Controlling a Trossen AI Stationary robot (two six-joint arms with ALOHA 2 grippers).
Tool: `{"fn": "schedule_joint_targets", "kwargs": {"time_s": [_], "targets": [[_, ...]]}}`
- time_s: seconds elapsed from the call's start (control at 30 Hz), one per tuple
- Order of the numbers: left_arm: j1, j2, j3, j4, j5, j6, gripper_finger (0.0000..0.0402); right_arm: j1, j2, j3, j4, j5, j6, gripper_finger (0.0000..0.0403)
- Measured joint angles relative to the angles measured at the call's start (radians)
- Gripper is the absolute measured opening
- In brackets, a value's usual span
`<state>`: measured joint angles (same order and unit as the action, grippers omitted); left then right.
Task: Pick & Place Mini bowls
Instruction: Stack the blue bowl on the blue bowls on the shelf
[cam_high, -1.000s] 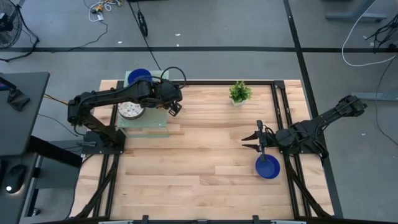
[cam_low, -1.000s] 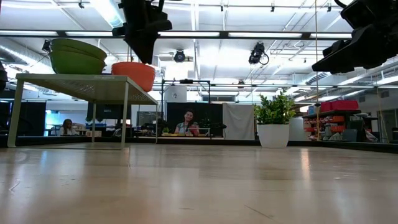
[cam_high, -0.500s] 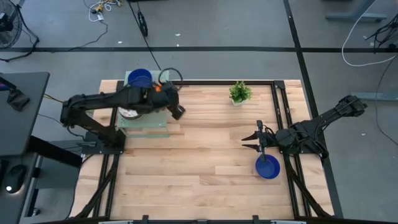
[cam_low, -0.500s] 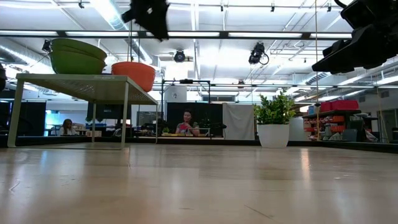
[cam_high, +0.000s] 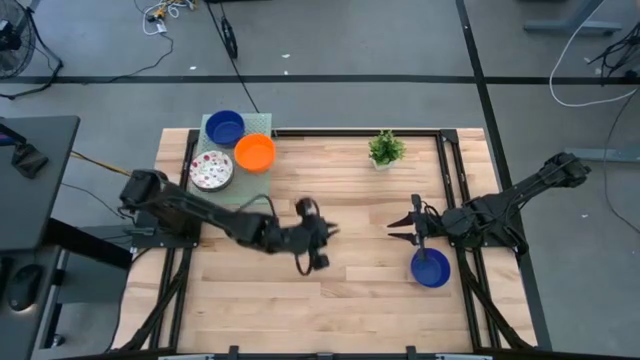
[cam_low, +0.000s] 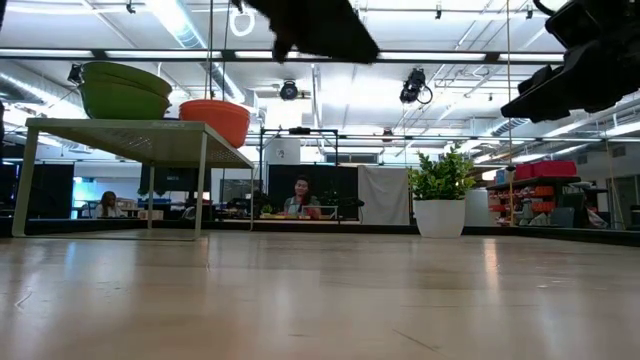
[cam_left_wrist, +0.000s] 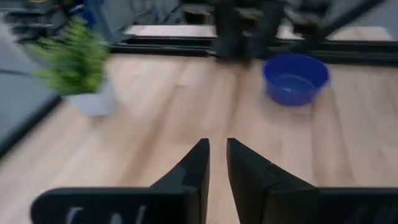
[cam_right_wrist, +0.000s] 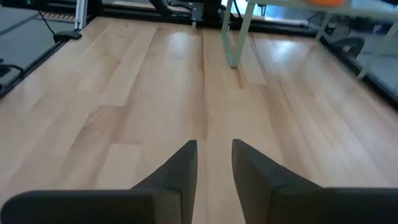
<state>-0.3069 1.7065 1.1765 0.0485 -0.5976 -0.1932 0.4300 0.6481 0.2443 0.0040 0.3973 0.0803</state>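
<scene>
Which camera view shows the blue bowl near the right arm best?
The high view: the blue bowl appears whole on the table, just beside the right pincer. The left wrist view shows it blurred, farther off. The low view and the right wrist view do not show it.

A big lab or workshop: bright ceiling lights (cam_low: 170, 15), cables (cam_high: 590, 60) on the grey floor (lots), people at desks (cam_low: 300, 195).

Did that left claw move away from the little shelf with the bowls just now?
Yes. The left gripper swung off the shelf toward the table's middle, nearer the blue bowl.
</scene>
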Motion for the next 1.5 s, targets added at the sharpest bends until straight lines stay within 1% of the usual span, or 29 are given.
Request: {"fn": "schedule_joint_targets", "kwargs": {"time_s": [0.07, 0.13, 0.2, 0.27, 0.33, 0.43, 0.63, 0.77, 0.83, 0.93, 1.07, 1.23, 1.4, 1.5], "targets": [[-0.022, 0.045, -0.043, 0.070, 0.011, -0.006, 0.0058, 0.000, 0.017, 0.000, 0.026, -0.012, 0.044, 0.0102], [-0.039, 0.089, -0.064, 0.124, 0.022, -0.026, 0.0058, 0.000, 0.032, 0.000, 0.031, -0.050, 0.078, 0.0102], [-0.055, 0.130, -0.066, 0.142, 0.019, -0.051, 0.0057, 0.000, 0.051, 0.000, 0.053, -0.116, 0.105, 0.0102], [-0.067, 0.166, -0.065, 0.162, 0.021, -0.057, 0.0057, 0.005, 0.061, 0.005, 0.056, -0.217, 0.135, 0.0105], [-0.075, 0.192, -0.064, 0.190, 0.024, -0.052, 0.0057, 0.025, 0.083, 0.030, 0.045, -0.286, 0.182, 0.0109], [-0.080, 0.219, -0.063, 0.227, 0.027, -0.049, 0.0057, 0.083, 0.124, 0.090, -0.070, -0.313, 0.267, 0.0121], [-0.076, 0.235, -0.063, 0.242, 0.032, -0.024, 0.0057, 0.219, 0.262, 0.270, -0.415, -0.329, 0.414, 0.0158], [-0.074, 0.235, -0.063, 0.243, 0.024, -0.019, 0.0057, 0.298, 0.364, 0.382, -0.606, -0.394, 0.557, 0.0187], [-0.071, 0.235, -0.063, 0.244, 0.024, -0.019, 0.0057, 0.337, 0.415, 0.419, -0.661, -0.434, 0.625, 0.0198], [-0.063, 0.235, -0.063, 0.244, 0.024, -0.019, 0.0057, 0.393, 0.479, 0.447, -0.695, -0.451, 0.691, 0.0205], [-0.052, 0.235, -0.063, 0.243, 0.023, -0.019, 0.0057, 0.444, 0.549, 0.449, -0.701, -0.452, 0.743, 0.0201], [-0.043, 0.235, -0.063, 0.240, 0.023, -0.020, 0.0057, 0.467, 0.624, 0.449, -0.731, -0.441, 0.778, 0.0182], [-0.043, 0.234, -0.063, 0.243, 0.023, -0.020, 0.0057, 0.468, 0.679, 0.449, -0.737, -0.440, 0.757, 0.0147], [-0.043, 0.234, -0.063, 0.244, 0.023, -0.024, 0.0057, 0.468, 0.693, 0.449, -0.737, -0.439, 0.722, 0.0114]]}}
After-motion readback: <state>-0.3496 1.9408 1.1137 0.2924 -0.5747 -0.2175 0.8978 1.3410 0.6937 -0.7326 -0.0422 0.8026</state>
